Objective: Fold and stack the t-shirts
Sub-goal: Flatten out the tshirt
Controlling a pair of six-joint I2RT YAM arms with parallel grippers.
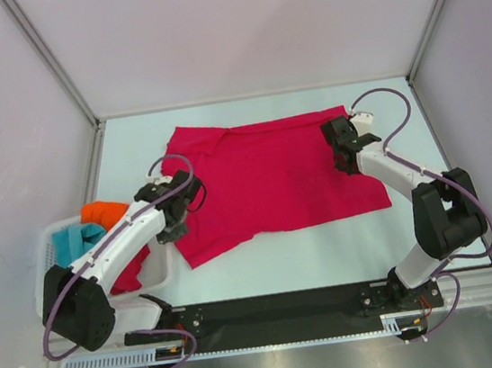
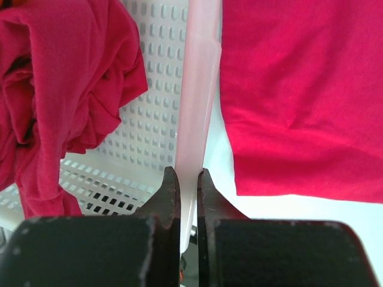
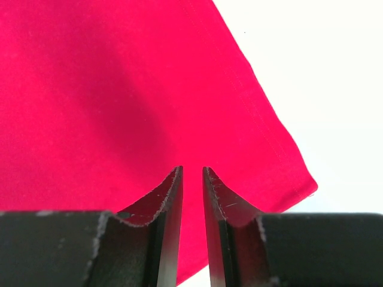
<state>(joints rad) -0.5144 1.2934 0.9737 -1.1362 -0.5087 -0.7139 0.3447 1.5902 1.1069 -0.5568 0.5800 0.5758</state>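
Left fingers (image 2: 170, 206) are nearly pressed together, gripping the white basket (image 2: 197, 89) rim. Right fingers (image 3: 164, 206) are narrowly parted over the flat crimson t-shirt (image 1: 273, 180) spread on the table (image 1: 328, 259); I cannot tell whether they pinch it. The basket holds a crumpled crimson t-shirt (image 2: 60, 89), an orange t-shirt (image 1: 104, 210) and a teal t-shirt (image 1: 79, 240).

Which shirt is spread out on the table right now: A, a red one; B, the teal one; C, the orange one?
A: a red t-shirt lies spread on the table, while the teal t-shirt and the orange t-shirt sit bunched in the white basket.
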